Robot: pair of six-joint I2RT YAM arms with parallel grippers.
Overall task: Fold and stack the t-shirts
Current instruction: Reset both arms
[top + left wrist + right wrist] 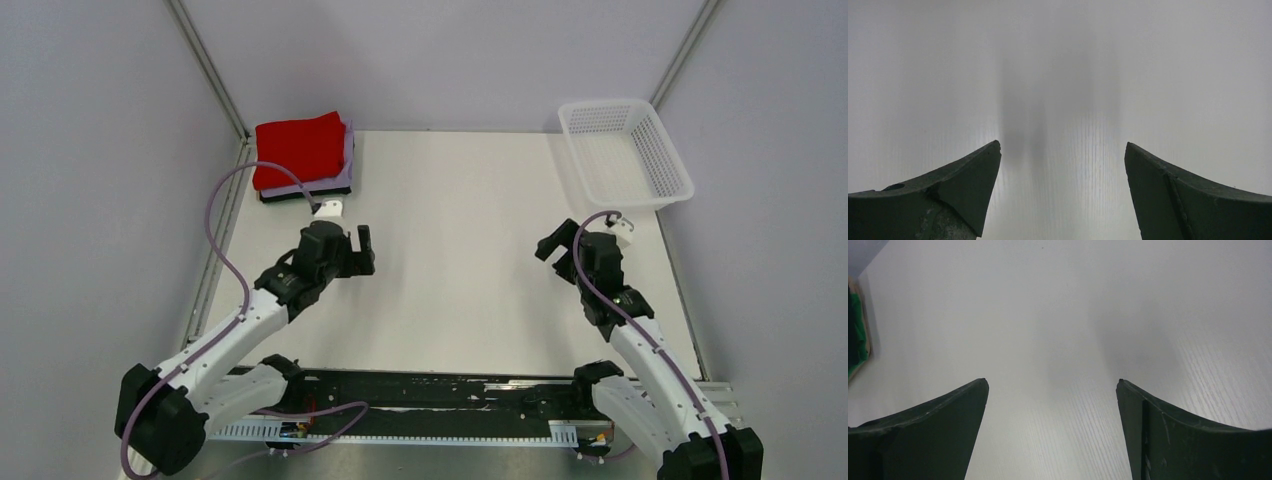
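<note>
T-shirts (pixel 300 150): folded, stacked at upper left of frame, red on top, lavender and dark beneath; no unfolded one in sight; left gripper (pixel 352 242) and right gripper (pixel 556 240) spread wide, empty, above table (pixel 460 200); task judged done.

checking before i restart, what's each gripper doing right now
left gripper: open, holding nothing
right gripper: open, holding nothing

I can't read any text, label, brand, number or sign anywhere in my three views.
</note>
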